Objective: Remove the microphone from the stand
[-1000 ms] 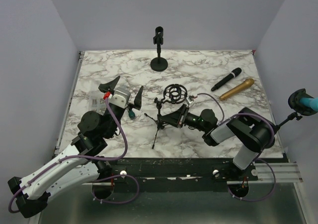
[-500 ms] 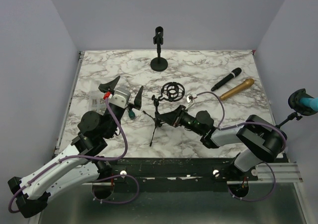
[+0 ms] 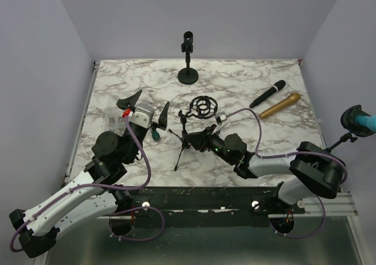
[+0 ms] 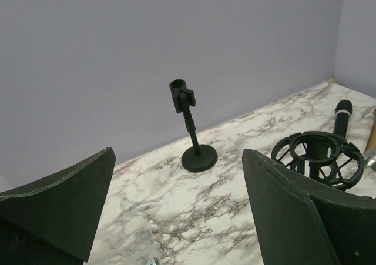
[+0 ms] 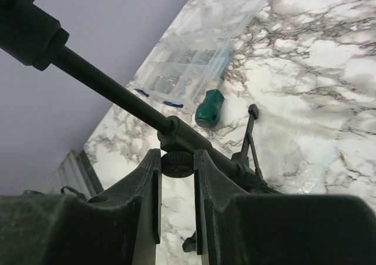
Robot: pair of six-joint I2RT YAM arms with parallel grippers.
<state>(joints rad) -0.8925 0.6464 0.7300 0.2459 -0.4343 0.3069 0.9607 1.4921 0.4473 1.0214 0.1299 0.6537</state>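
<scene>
Marble-pattern table (image 3: pixel 117 77), white with grey veins, glossy. The right gripper (image 5: pixel 177 180) is clamped on the small round knob (image 5: pixel 177 164) at the collar of the black tripod stand (image 3: pixel 180 156), one flat dark finger on each side of the knob. The stand leans, with thin metal legs splayed on the table and a slim matte pole. At its top is a round black shock mount (image 3: pixel 203 107), an open cage ring; nothing can be seen inside it.

The black microphone (image 3: pixel 268 93), a matte tube with a rounded head, lies flat on the table at the right rear. The gold microphone (image 3: pixel 280 105), shiny and metallic, lies just beside it, roughly parallel. Both are well apart from either stand.

The left gripper (image 3: pixel 148 107) is spread wide and holds nothing; its broad wedge-shaped fingers are off the table. Between it and the tripod lies a green-handled screwdriver (image 3: pixel 155 134). A clear plastic organizer box (image 3: pixel 113 120) sits near the left edge. A round-base stand (image 3: pixel 188 59) with an empty clip stands upright at the rear centre.
</scene>
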